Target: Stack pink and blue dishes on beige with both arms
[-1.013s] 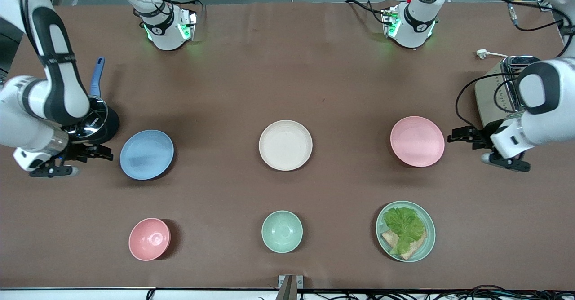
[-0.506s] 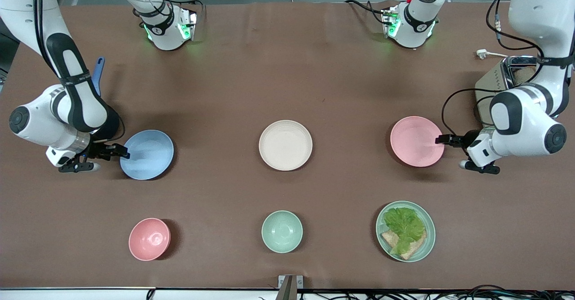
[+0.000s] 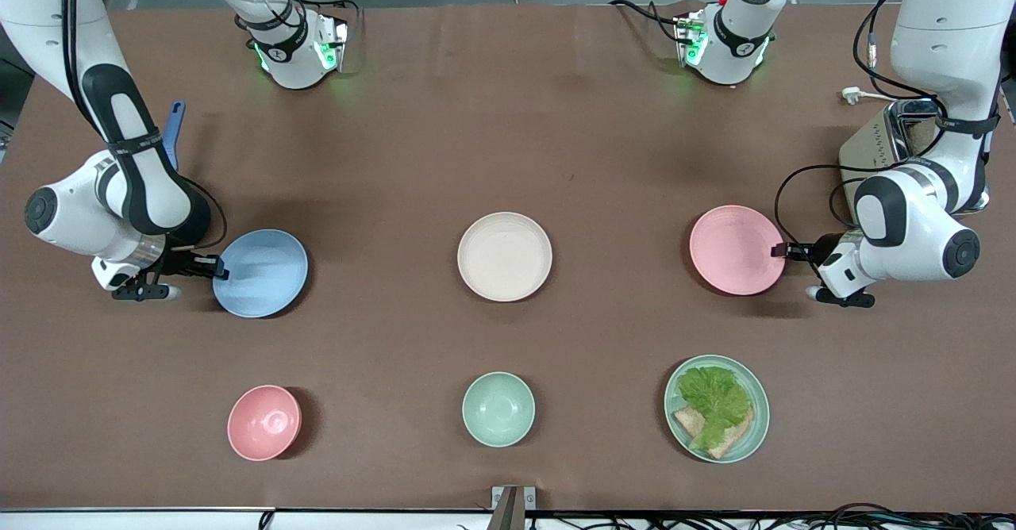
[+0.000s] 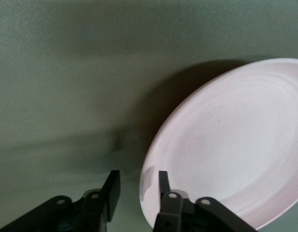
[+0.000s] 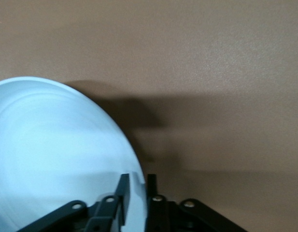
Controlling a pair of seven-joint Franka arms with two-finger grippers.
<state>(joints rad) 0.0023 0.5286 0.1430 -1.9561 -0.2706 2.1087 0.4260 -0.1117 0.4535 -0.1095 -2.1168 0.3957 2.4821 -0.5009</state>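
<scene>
The light blue plate (image 3: 260,273) lies toward the right arm's end of the table. My right gripper (image 3: 218,270) is at its outer rim. In the right wrist view the right gripper (image 5: 137,189) is shut on the blue plate (image 5: 57,145), one finger on each side of the rim. The pale pink plate (image 3: 736,249) lies toward the left arm's end, with my left gripper (image 3: 779,251) at its outer rim. In the left wrist view the left gripper (image 4: 137,187) is open and straddles the rim of the pink plate (image 4: 235,145). The beige plate (image 3: 505,256) sits bare midway between them.
Nearer the front camera stand a small pink bowl (image 3: 264,423), a mint-green bowl (image 3: 498,409) and a mint-green plate with lettuce and bread (image 3: 717,409). A toaster (image 3: 893,149) sits by the left arm. A pan's blue handle (image 3: 172,133) shows by the right arm.
Both arms swung inward and lowered their grippers to the outer rims of the plates. The right gripper's fingers now pinch the blue rim. Neither plate has moved.
</scene>
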